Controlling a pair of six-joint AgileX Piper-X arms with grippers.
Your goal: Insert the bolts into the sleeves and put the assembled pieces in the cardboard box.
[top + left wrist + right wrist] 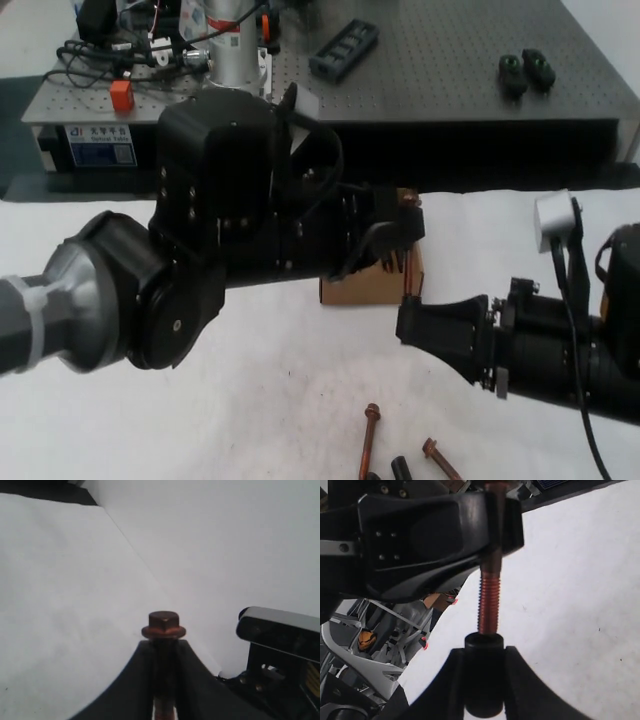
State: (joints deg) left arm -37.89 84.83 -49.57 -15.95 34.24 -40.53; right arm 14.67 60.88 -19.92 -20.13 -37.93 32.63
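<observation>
I'm holding a bolt (408,268) in my left claw (401,236) by the cardboard box (362,288); my right claw (406,319) is hovering just beneath, loose bolts (370,440) lying on the surface (250,400).

The copper bolt (489,605) meets the black sleeve (484,675) tip-first, near the cardboard box (365,288).

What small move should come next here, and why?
Probably push the bolt, clamped in the left gripper, straight into the sleeve that the right gripper holds: its threaded tip sits at the sleeve's mouth, lined up, with most of the shank outside.
</observation>
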